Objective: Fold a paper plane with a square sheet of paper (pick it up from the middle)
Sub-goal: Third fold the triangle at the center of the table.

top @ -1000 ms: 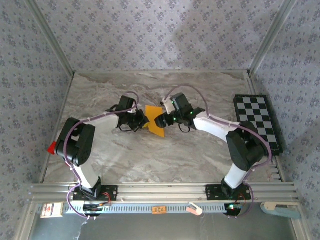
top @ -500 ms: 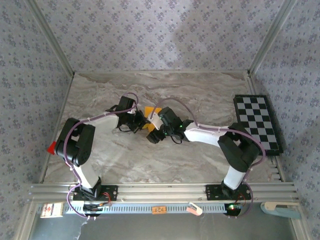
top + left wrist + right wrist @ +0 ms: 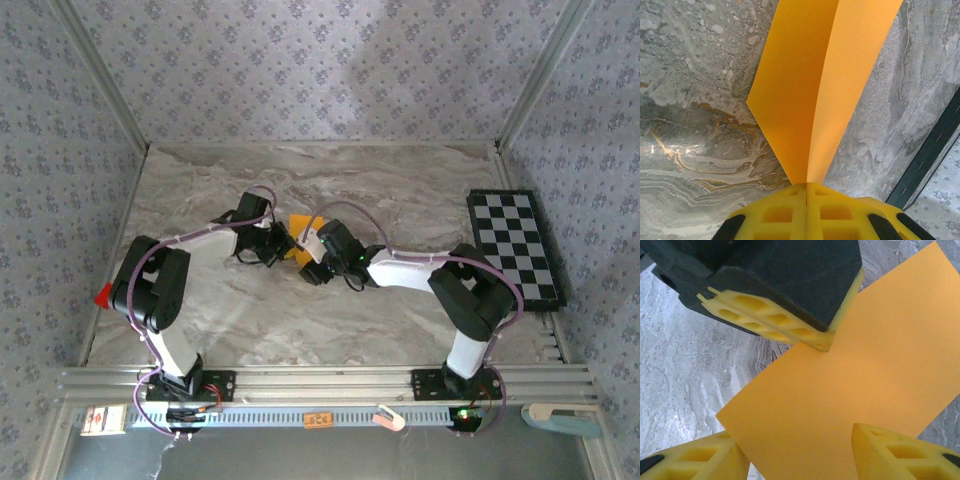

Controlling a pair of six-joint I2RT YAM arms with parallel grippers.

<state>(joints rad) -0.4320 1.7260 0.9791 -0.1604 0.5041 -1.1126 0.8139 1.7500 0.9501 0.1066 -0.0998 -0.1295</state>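
Square sheet of paper (image 3: 805, 85) is clamped in left tool (image 3: 806, 187); right tool (image 3: 795, 440) is spread apart beside the sheet.

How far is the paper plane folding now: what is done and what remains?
Done: the left gripper is shut on the square sheet of paper, which bears one long crease. In hand: the right gripper is open astride the sheet. Left: probably the nose and wing folds; no dart shape yet.
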